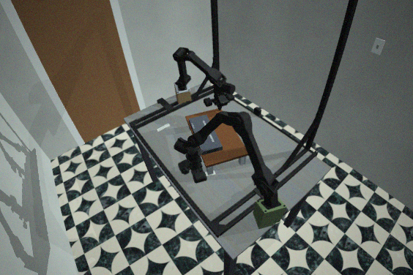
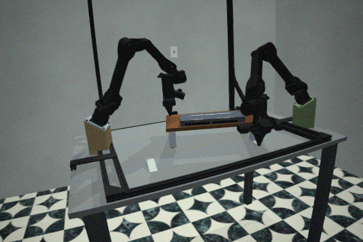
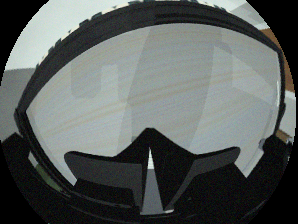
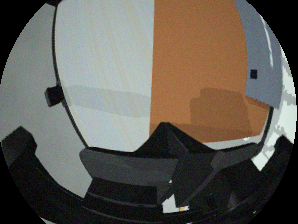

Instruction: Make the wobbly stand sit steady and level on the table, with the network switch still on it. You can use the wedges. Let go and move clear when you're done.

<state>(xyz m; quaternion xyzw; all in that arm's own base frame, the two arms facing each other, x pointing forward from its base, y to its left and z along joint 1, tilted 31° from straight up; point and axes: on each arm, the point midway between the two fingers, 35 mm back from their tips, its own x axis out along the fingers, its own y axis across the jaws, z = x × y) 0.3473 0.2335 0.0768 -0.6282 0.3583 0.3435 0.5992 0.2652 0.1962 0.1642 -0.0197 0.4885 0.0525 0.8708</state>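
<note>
Your network switch (image 1: 213,145) (image 2: 214,118) (image 4: 265,55) lies on the orange stand (image 1: 228,136) (image 2: 172,124) (image 4: 200,50); its pale markings are too small for you to read. Your right gripper (image 1: 220,107) (image 2: 172,112) (image 4: 163,126), fingers pressed together, is at one end; your left gripper (image 1: 200,176) (image 2: 259,143) (image 3: 149,131), likewise closed, is near the other.

A brown door (image 1: 78,66) with a white frame (image 1: 127,51) stands in a dimly lit room of plain gray walls (image 1: 280,55) (image 2: 197,19), a pale outlet plate (image 1: 378,46) (image 2: 174,51) on one. Shadows fall across another wall, above a floor (image 1: 133,238) (image 2: 181,222) of cream and dark green curved patterns beneath the gray worktop (image 1: 236,197) (image 2: 207,158) (image 3: 170,85) (image 4: 105,60).
</note>
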